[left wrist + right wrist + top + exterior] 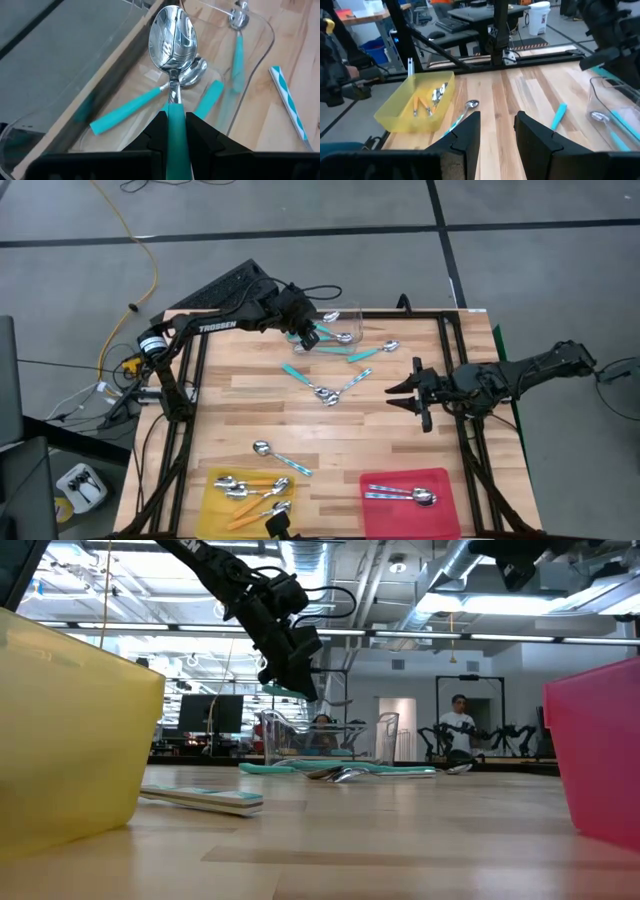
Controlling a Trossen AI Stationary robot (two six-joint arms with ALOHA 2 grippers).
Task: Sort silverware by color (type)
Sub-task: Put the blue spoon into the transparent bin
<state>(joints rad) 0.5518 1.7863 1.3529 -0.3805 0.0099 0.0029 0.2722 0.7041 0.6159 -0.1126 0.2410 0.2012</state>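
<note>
Wood table (400, 435); left claw (305, 333) grasping teal spoon (172, 45), right claw (420, 392) released.

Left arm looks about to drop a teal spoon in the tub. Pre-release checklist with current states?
1. Left gripper shut on the held teal spoon: ok.
2. Spoon held over the clear tub, not the table: ok.
3. Tub holds only teal-handled spoons, two visible: ok.
4. Right gripper open, empty, clear of the tub: ok.
5. Sorting finished: not ok; loose teal spoons lie on the table.
6. Yellow tray orange-only, red tray patterned-handles-only: ok.
</note>
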